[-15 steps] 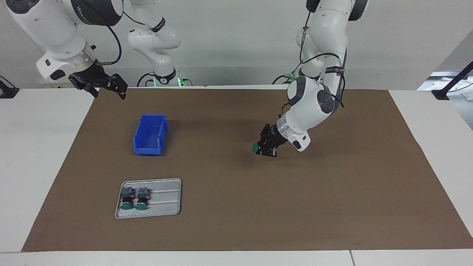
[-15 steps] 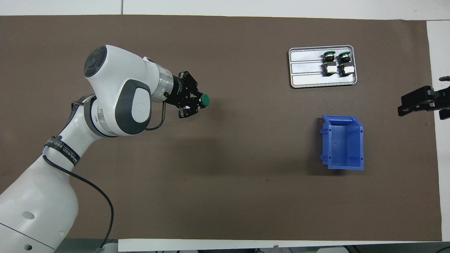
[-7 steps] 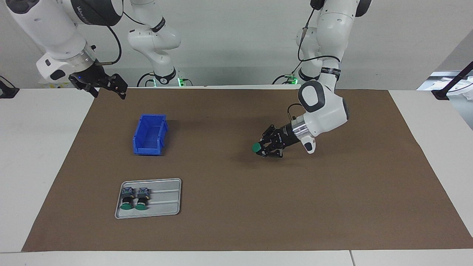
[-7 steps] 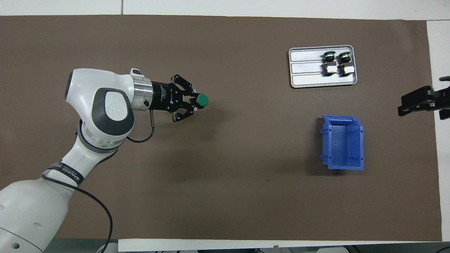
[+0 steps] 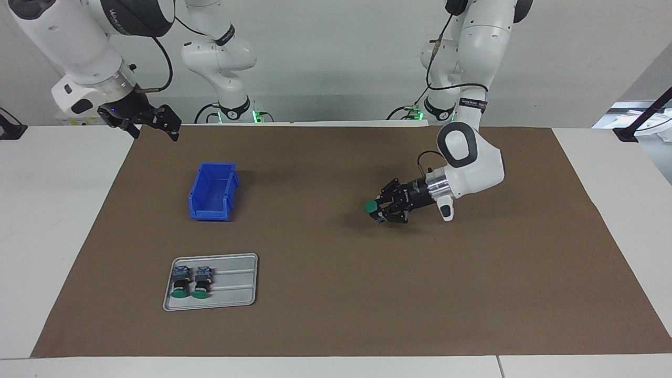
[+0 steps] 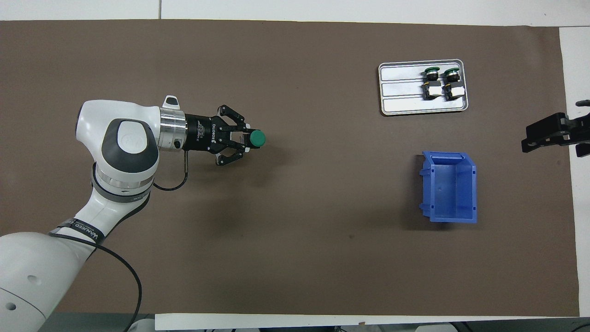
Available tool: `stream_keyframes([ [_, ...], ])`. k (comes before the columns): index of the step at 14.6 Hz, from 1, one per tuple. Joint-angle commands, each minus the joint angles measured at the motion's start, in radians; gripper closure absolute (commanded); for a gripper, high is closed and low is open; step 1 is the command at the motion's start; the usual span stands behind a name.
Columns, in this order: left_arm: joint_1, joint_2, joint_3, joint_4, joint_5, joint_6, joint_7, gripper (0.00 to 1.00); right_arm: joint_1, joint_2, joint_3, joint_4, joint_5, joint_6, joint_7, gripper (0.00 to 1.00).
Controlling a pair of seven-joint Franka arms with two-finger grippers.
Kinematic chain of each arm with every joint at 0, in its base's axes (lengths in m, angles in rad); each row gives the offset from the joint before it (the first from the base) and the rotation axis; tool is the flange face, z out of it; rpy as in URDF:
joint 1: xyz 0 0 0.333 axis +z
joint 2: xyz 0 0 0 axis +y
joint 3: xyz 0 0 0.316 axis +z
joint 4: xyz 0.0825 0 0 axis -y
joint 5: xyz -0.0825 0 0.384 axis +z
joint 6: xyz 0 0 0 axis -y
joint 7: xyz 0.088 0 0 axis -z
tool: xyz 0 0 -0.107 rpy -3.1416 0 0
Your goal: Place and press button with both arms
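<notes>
left gripper [image 5: 379,209] is slanting down over the brown mat [image 5: 336,294], gripping the green-capped button [image 5: 371,206], its wrist now swung flatter than a second ago; right gripper [image 5: 167,125] is waiting, fingers spread.

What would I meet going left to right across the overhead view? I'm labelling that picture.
Left gripper shut on the green-capped push button → grey metal tray holding two more such buttons → blue plastic bin → right gripper, open, waiting.
</notes>
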Motion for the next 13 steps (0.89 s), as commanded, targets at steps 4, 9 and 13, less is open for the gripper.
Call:
stream_keyframes([
  [4, 0.064, 0.024, -0.004, -0.044, -0.134, -0.098, 0.117, 0.92, -0.007, -0.021, 0.004, -0.027, -0.004, 0.012, -0.013, 0.01],
  [9, 0.077, 0.008, -0.003, -0.116, -0.284, -0.144, 0.242, 0.92, -0.007, -0.021, 0.004, -0.027, -0.004, 0.014, -0.014, 0.01],
  [13, 0.069, 0.008, -0.004, -0.164, -0.326, -0.147, 0.359, 0.92, -0.007, -0.021, 0.004, -0.027, -0.004, 0.014, -0.014, 0.01],
])
